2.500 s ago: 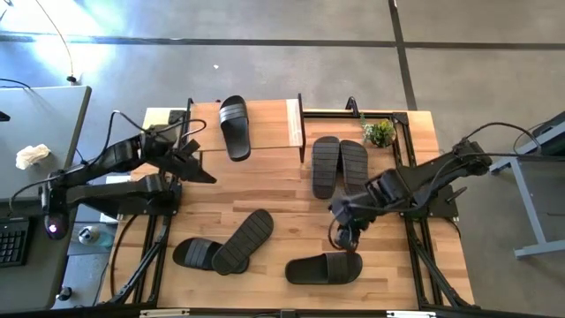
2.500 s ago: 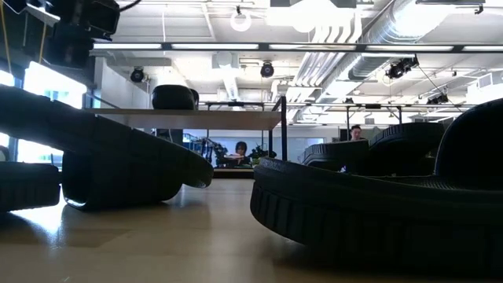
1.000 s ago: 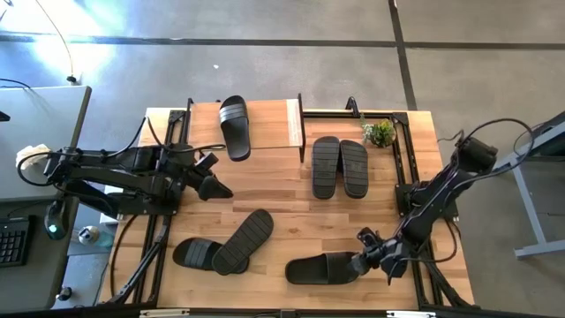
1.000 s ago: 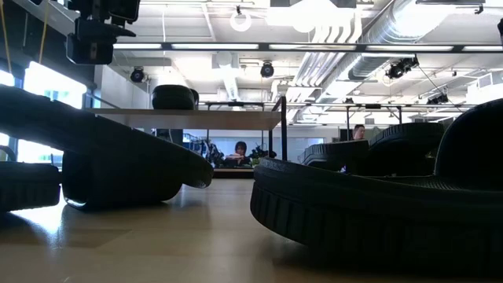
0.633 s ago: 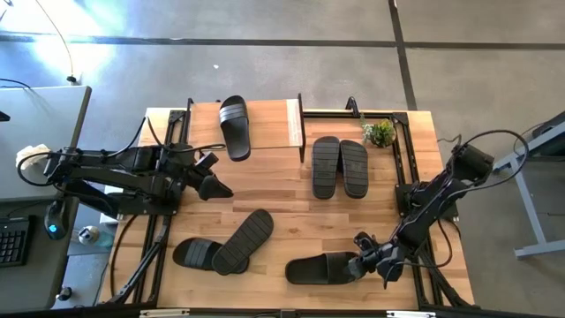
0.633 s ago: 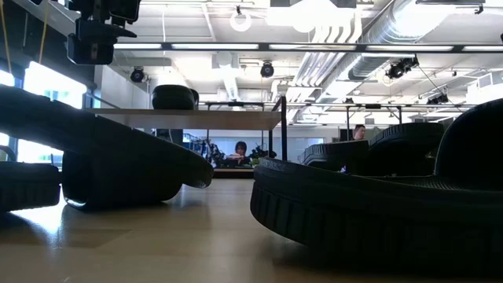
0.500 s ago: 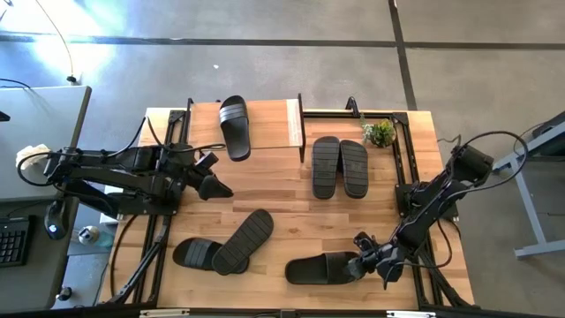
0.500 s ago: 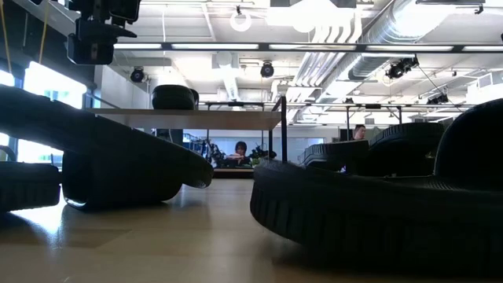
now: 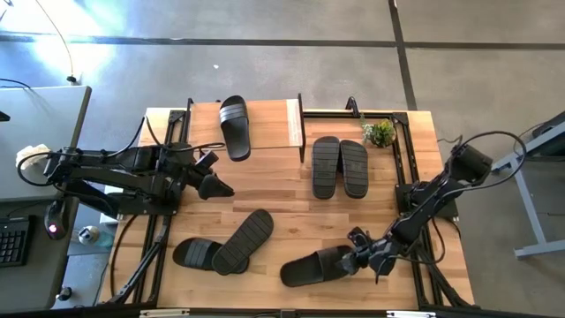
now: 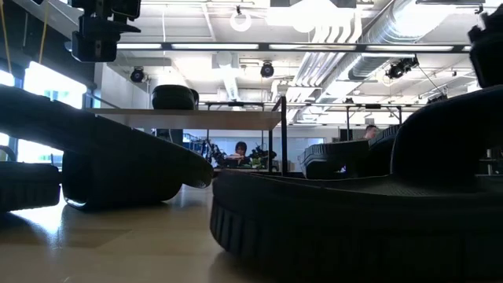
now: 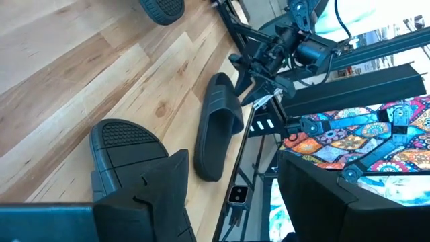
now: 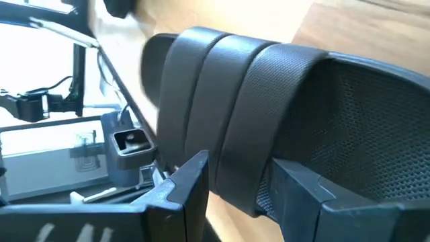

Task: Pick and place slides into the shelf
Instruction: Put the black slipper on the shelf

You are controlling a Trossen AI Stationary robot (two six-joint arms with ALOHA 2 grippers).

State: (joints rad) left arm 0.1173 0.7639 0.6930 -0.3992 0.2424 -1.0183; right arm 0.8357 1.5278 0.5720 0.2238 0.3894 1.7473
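Several black slides are in view. One [image 9: 234,126] lies on the shelf's top board [image 9: 269,128], a pair [image 9: 326,166] [image 9: 354,168] rests soles up at mid-table, and another [image 9: 243,240] lies sole up across its neighbour [image 9: 196,254] at the near left. A further slide [image 9: 309,267] [image 12: 269,87] lies near the front right. My right gripper [image 9: 353,259] [image 12: 235,202] is open at this slide's right end, a finger on either side of its strap. My left gripper [image 9: 221,187] hovers open over the table's left part. My right gripper has the lower end of the slide's strap [image 12: 235,161] between its open fingers [image 12: 185,191], and pushes the slide. It comes slanting down from the table's right, along the slide. The slide's sole stays on the table [image 10: 354,236]. The strap reaches back to about mid-slide.
A small potted plant [image 9: 380,132] stands at the far right corner. Black frame rails [image 9: 408,177] run along both table sides. Bare wood [image 9: 282,208] lies between the slide pair and the front slides. People sit in the room beyond.
My right gripper has gone down and toward the table's near edge, into the front-right slide. That slide has slid leftward on the table and turned a little, its left end swinging toward the near edge. The gap between the fingers has stayed the same.
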